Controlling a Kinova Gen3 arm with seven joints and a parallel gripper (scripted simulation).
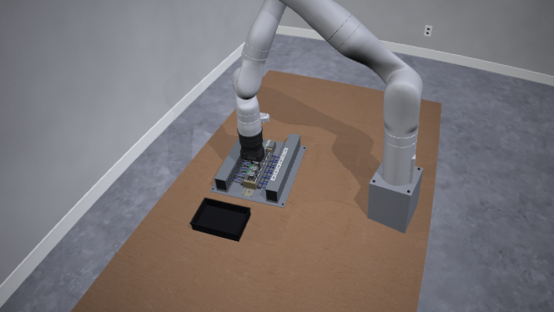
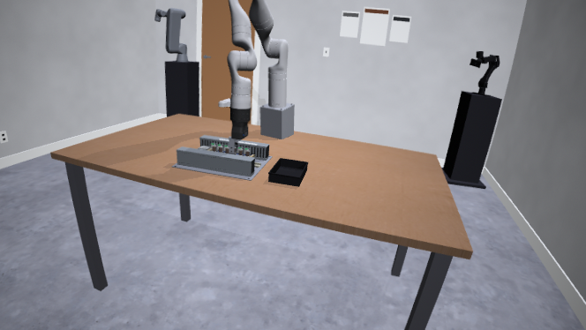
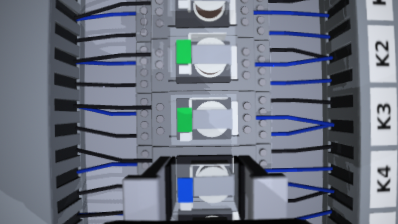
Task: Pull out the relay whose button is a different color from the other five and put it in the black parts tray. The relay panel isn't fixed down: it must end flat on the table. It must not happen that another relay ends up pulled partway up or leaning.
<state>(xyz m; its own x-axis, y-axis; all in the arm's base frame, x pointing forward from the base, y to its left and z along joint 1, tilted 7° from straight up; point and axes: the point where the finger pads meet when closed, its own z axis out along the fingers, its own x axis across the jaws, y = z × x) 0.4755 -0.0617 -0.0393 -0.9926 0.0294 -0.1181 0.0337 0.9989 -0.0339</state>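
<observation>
The grey relay panel (image 1: 259, 170) lies flat on the wooden table, with a row of relays down its middle; it also shows in the exterior view (image 2: 222, 157). In the wrist view, two relays with green buttons (image 3: 184, 51) (image 3: 184, 120) sit in the K2 and K3 slots. The relay with the blue button (image 3: 205, 187) sits in the K4 slot. My gripper (image 3: 204, 178) (image 1: 252, 158) is shut on this blue-button relay, one finger on each side; it reaches straight down onto the panel. The black parts tray (image 1: 221, 218) lies apart in front of the panel and holds nothing.
Blue and black wires (image 3: 292, 120) run from the relays to slotted ducts on both sides. The arm's grey base block (image 1: 394, 197) stands at the right of the table. The tray also shows right of the panel (image 2: 288, 171).
</observation>
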